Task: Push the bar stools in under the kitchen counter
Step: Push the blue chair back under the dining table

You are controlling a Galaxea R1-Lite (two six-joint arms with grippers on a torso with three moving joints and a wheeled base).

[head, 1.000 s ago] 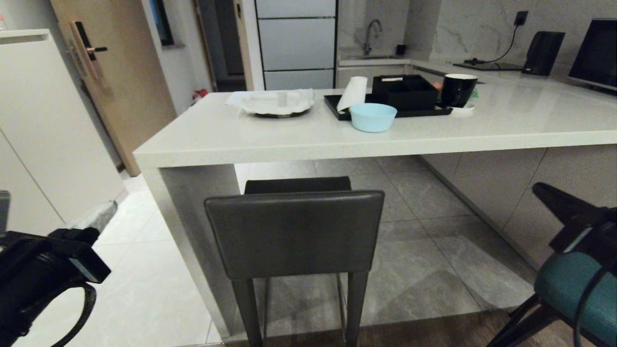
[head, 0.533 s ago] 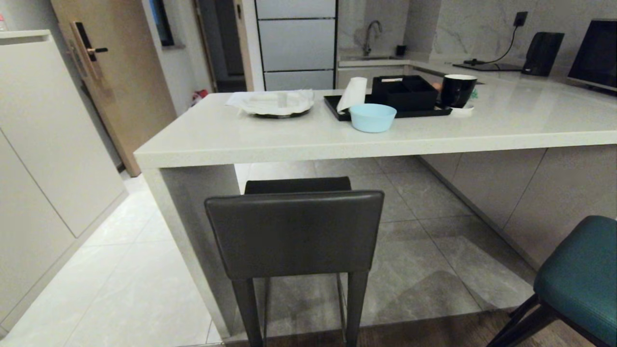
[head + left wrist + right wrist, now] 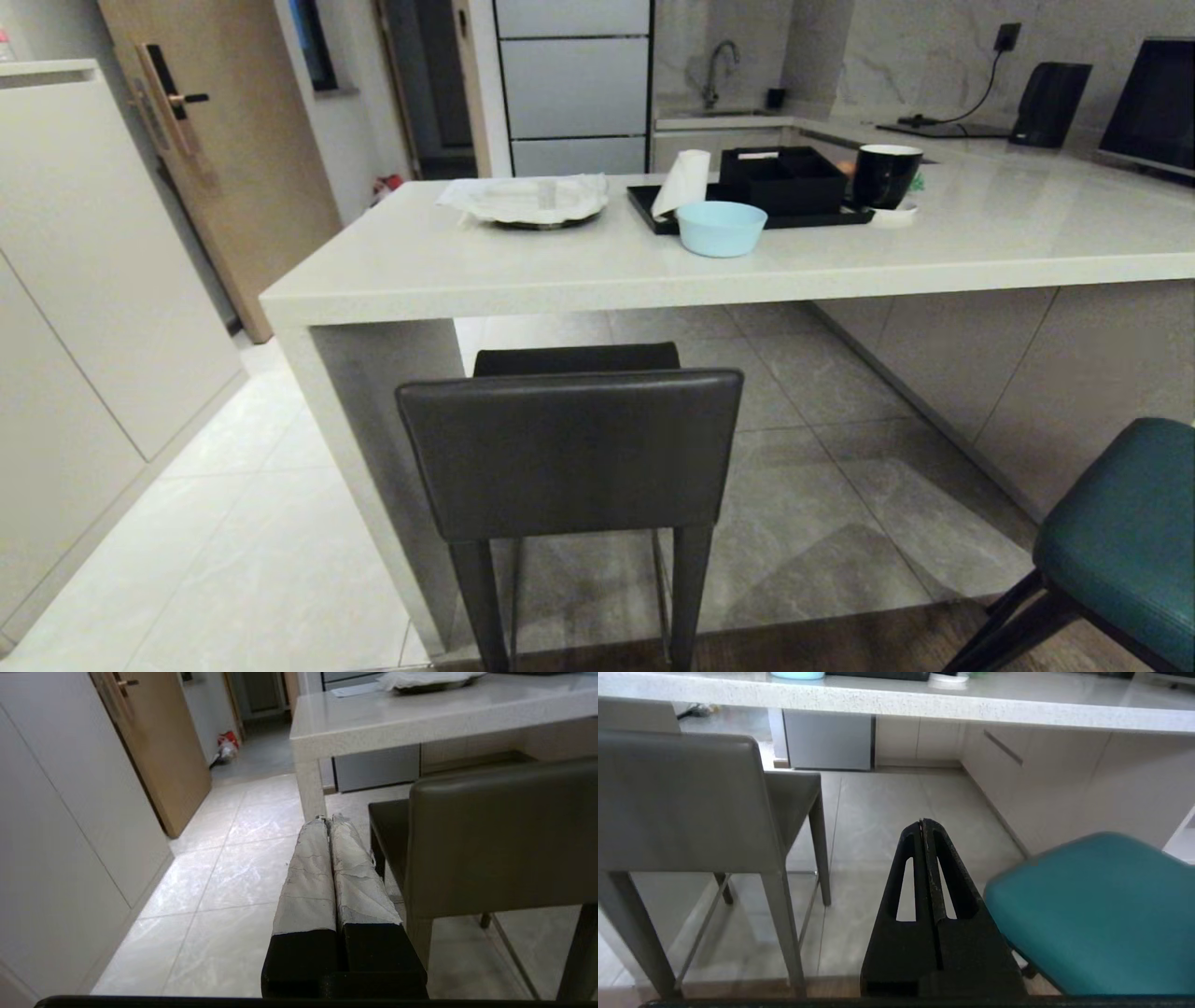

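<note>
Before worktop (image 3: 597, 266): grey stool (image 3: 569, 457) half under, teal stool (image 3: 1120, 551) still out. I see left tool (image 3: 331, 820), right tool (image 3: 923, 822) closed, empty, ready for pushing.

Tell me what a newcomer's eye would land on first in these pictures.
First the boxy dark grey stool, front and centre, its seat only partly under the thick off-white kitchen counter. Next the teal stool at the lower right, standing out from the counter. On top, a light blue bowl sits before a black tray.
</note>
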